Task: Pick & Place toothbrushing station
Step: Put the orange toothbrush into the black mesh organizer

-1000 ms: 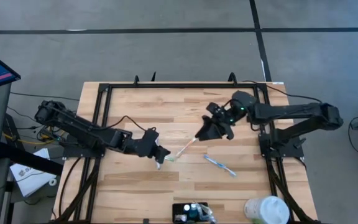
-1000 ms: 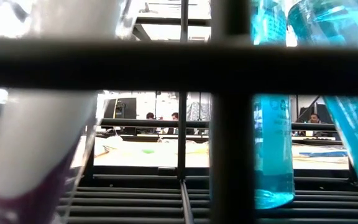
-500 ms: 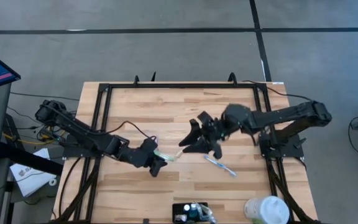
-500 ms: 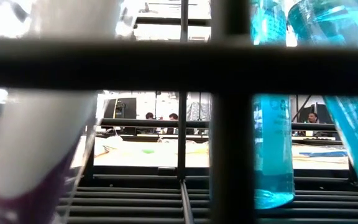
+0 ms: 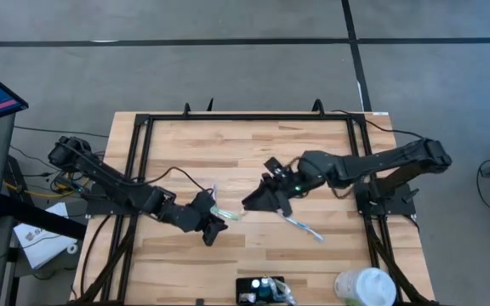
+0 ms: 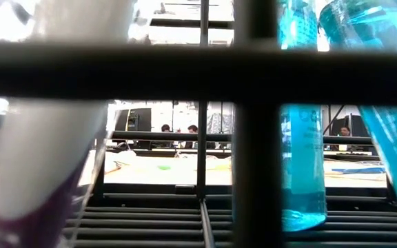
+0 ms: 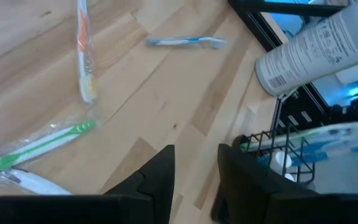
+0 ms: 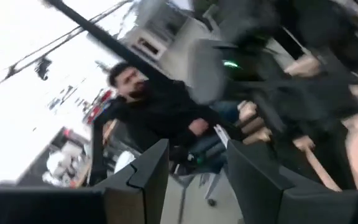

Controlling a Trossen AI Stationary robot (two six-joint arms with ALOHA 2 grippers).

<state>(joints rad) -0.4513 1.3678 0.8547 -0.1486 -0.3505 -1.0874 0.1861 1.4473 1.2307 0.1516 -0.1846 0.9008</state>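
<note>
**Wood bench, black frame, station parked at the near edge**

Wood plank bench [image 5: 228, 144] with a black frame [image 5: 249, 116] round it, on a grey floor [image 5: 228, 68] with dark seams. The low view peeks through black bars at a bright room with people [image 6: 178, 129] seated far back; the right wrist view catches a person [image 8: 160, 112] in a dark top.

The station [image 5: 262, 291] is a small, low black holder at the near edge, about mid-width, with blue-green bits in it. Right of it stands a white tub [image 5: 364, 287].

Mid-bench is where it's busy. The left claw [image 5: 213, 228] sits well above the planks, fingers partly apart with nothing between them, just beside a green brush [image 5: 226, 212]. The right claw [image 5: 258, 201] is close by, also partly open, and I see nothing in it. A blue brush [image 5: 300, 225] lies just right of it. Plenty of bare wood at the far side, and between the claws and the station.
</note>
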